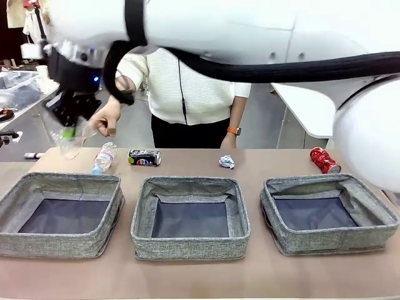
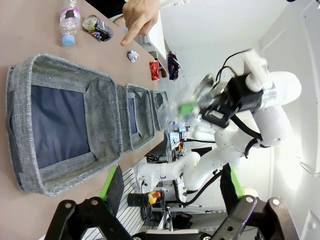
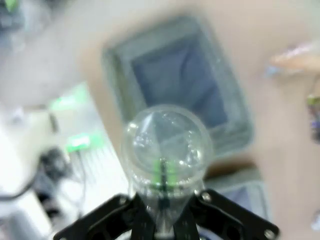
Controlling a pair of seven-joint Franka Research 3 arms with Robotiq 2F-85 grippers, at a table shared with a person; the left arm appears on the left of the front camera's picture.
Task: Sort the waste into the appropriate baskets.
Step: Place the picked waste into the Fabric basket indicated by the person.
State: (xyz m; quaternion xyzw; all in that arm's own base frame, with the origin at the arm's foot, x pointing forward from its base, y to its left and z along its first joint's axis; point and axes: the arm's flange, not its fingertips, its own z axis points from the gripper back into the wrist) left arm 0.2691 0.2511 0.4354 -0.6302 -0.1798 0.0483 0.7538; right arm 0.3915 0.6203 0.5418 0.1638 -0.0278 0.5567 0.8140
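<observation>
**Waste-sorting surface: grippers and stock on hand**

**Grippers (2)**
- Right gripper (image 1: 69, 128): reaches across to the robot's left side, its fingers clamped together on the held clear plastic item. The item hangs in the air beyond the far rim of the left basket, close to the person's hand. In its own wrist view the right gripper (image 3: 162, 202) pinches the item (image 3: 165, 145) between green pads, and the picture is blurred. From the left wrist, the right gripper (image 2: 200, 102) and its item (image 2: 186, 104) show well above the surface.
- Left gripper (image 2: 171, 175): fingers spread wide apart, with nothing between them and touching nothing.

**Clear plastic items (2)**
- One held, as above.
- Clear bottle (image 1: 104, 157): lies on the surface (image 1: 187, 275) behind the left basket, just left of the dark can.

**Cans (2)**
- Dark can (image 1: 144, 157): on its side, behind the gap between the left and middle baskets.
- Red can (image 1: 324, 160): on its side, behind the right basket.

**Paper ball (1)**
- Paper ball (image 1: 226, 162): crumpled, white, behind the middle basket.

**Baskets (3)**
- Left basket (image 1: 62, 181), middle basket (image 1: 187, 184) and right basket (image 1: 325, 182): a row of grey fabric bins with their dark bottoms showing.

**Other**
- Person's hand (image 1: 106, 122): index finger pointing down over the far edge.
</observation>
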